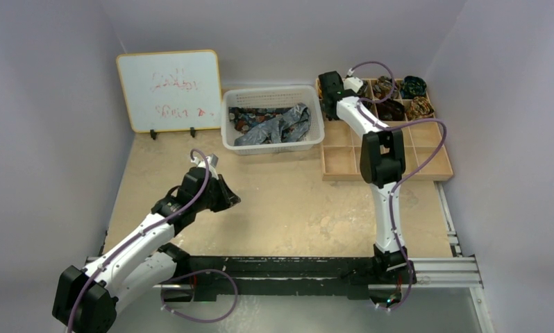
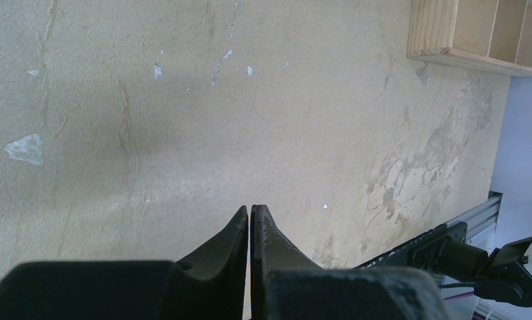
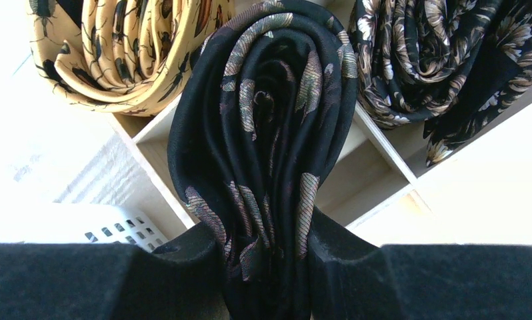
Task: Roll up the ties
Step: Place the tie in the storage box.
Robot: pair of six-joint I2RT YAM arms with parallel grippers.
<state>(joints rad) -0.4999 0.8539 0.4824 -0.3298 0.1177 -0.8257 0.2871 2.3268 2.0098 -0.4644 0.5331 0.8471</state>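
Note:
My right gripper (image 3: 267, 230) is shut on a rolled black tie (image 3: 263, 120) with grey-gold leaf motifs, held above the far left compartments of the wooden organiser (image 1: 427, 149). In the top view this gripper (image 1: 330, 87) hangs over the organiser's back left corner. Beside the held coil sit a rolled yellow tie (image 3: 123, 47) and a rolled dark floral tie (image 3: 437, 53). More rolled ties (image 1: 403, 97) fill the organiser's back cells. Loose ties (image 1: 274, 125) lie in the white basket (image 1: 316, 135). My left gripper (image 2: 251, 212) is shut on nothing, low over the bare table (image 2: 183, 120).
A small whiteboard (image 1: 169, 90) stands at the back left of the table. The organiser's front cells (image 1: 343, 159) hold nothing. A metal rail (image 1: 427, 267) runs along the near edge by the arm bases. Grey walls close in at the back, left and right.

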